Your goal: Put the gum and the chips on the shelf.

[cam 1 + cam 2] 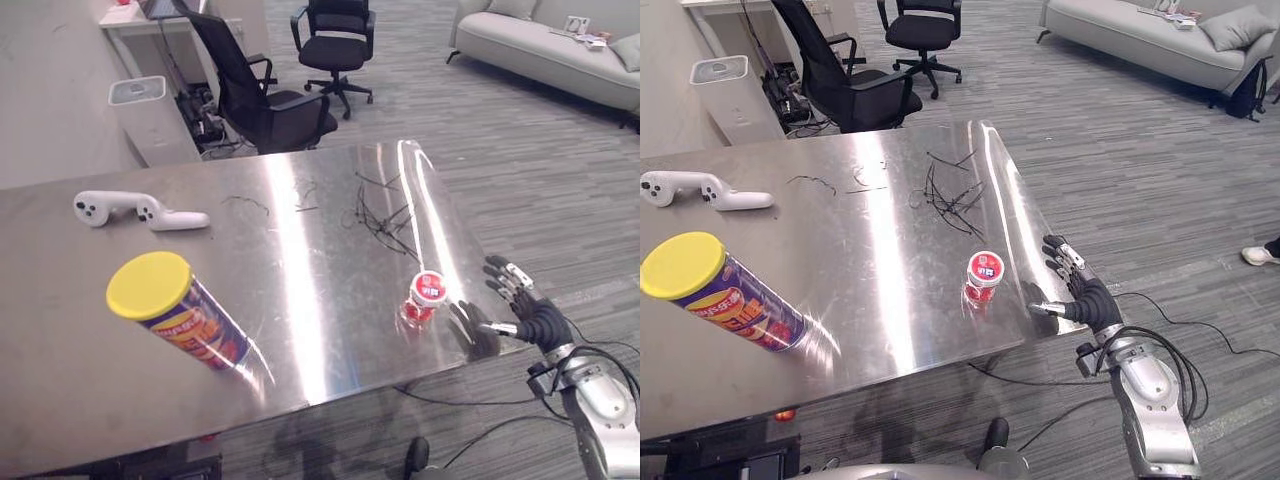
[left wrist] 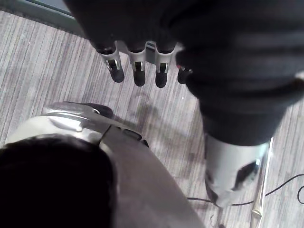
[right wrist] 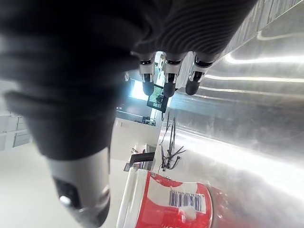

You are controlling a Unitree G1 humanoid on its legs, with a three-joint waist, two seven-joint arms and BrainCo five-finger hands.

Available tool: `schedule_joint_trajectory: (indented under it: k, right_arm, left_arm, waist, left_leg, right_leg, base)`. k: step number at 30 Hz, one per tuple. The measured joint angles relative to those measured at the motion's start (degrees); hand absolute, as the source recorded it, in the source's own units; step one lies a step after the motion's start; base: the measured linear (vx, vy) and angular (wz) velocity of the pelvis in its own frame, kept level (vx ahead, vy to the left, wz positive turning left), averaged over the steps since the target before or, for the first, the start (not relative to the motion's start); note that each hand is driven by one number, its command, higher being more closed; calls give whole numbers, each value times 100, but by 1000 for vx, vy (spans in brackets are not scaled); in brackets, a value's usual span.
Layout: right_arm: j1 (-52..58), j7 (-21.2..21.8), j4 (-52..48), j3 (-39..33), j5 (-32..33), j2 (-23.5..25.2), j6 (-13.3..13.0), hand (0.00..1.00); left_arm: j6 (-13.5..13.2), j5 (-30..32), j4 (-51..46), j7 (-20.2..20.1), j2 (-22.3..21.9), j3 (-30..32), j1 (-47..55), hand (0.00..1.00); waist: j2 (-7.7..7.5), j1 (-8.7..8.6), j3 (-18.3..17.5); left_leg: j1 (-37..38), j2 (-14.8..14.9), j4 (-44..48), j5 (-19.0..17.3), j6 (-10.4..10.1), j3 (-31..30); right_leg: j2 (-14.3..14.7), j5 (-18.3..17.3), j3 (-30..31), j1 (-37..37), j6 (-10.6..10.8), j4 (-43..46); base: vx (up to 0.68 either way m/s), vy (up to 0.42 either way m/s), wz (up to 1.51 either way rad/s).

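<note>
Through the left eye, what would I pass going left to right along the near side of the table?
Yellow-lidded chips can → small red gum tub → the robot's right hand at the table's edge.

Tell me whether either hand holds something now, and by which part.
Nothing is held. The right hand is open beside the gum tub, not touching; the left hand hangs open.
</note>
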Motion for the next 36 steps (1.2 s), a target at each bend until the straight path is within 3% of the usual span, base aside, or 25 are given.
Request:
schedule_joint_trajectory:
  k: [11,25,36]
  right_arm:
    - [-404,-72,454,183,-210,-130,-2,0]
    - [-503,305,635,446,-437,-170,-1,0]
    - [-739,357,656,660,-443,-333,-2,0]
  left_arm:
    - [0,12,-5,63,-1,-22,3,0]
    - [12,15,-11,115,2,-41,3,0]
    - [20,15,-15,124,7,-59,3,0]
  waist:
    - [0,19,2]
    - [1,32,2]
    - [-4,92,5]
  left_leg:
    - [-8,-14,80,2,1,-84]
    - [-64,-17,77,11,1,-161]
    - [-79,-20,80,52,-20,-179]
  right_leg:
    - [-54,-1,-127,102,1,-1]
    - [-60,0,-181,97,1,-1]
    - [-66,3,-229,111,4,-1]
  base:
    - [-15,-4,5]
    - [-8,-3,1]
    - [-5,-3,1]
